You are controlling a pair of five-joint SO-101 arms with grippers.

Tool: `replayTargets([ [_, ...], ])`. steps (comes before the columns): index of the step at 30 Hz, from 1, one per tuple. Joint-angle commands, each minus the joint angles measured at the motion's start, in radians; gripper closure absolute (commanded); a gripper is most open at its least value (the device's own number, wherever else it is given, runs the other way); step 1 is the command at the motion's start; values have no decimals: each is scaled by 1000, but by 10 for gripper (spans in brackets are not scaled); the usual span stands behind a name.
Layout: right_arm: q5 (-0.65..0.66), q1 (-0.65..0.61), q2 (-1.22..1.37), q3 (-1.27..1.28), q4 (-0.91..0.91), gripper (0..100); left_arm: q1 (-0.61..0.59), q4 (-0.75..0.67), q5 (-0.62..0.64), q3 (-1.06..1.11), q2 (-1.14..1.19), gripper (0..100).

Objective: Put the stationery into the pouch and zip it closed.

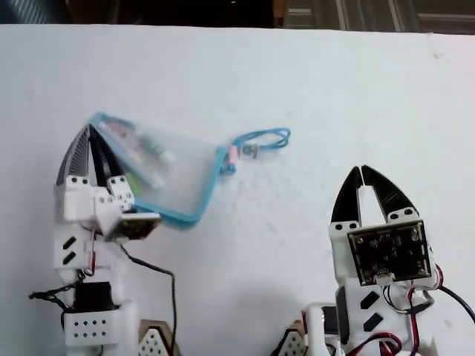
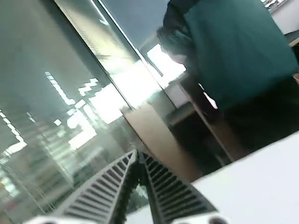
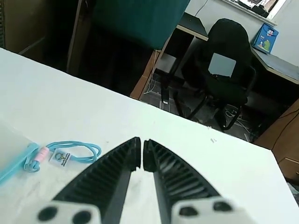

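Observation:
A clear pouch (image 1: 178, 174) with blue trim lies tilted on the white table, its left corner partly hidden by my left gripper. Stationery (image 1: 141, 154) shows through it, blurred. My left gripper (image 1: 89, 132) is shut above that corner and holds nothing; in the left wrist view its fingers (image 2: 138, 156) meet and point up toward the room. A blue cord (image 1: 260, 141) with a pink bead trails from the pouch's right end. My right gripper (image 1: 361, 170) rests shut and holds nothing, to the right of the cord (image 3: 74, 153), with its fingers (image 3: 141, 145) together. The pouch's corner (image 3: 11, 161) shows at that view's edge.
The white table (image 1: 334, 89) stretches bare behind and between the arms. Its far edge runs along the top of the high view. Beyond it stand a black office chair (image 3: 224, 79) and desks. A person in a green top (image 2: 233, 51) stands behind the table.

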Motion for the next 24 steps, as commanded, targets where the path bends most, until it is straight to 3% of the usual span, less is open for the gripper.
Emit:
replayTargets([
  [1,-2,-2,-1,17,-18,975,-4,100,40,-5,-13,975],
  [4,-2,-2,-1,41,-18,975,-4,160,110,-5,-13,975],
  [7,-28,-2,-2,66,-18,976,-4,157,262,-5,-13,975],
  [13,-313,-2,-74,149,-18,981,-4,164,479,-5,-13,975],
  [20,-324,2,-292,402,-18,981,-4,256,589,-5,-13,975],
  [24,-325,4,-386,535,-18,981,-5,328,766,-5,-13,975],
])
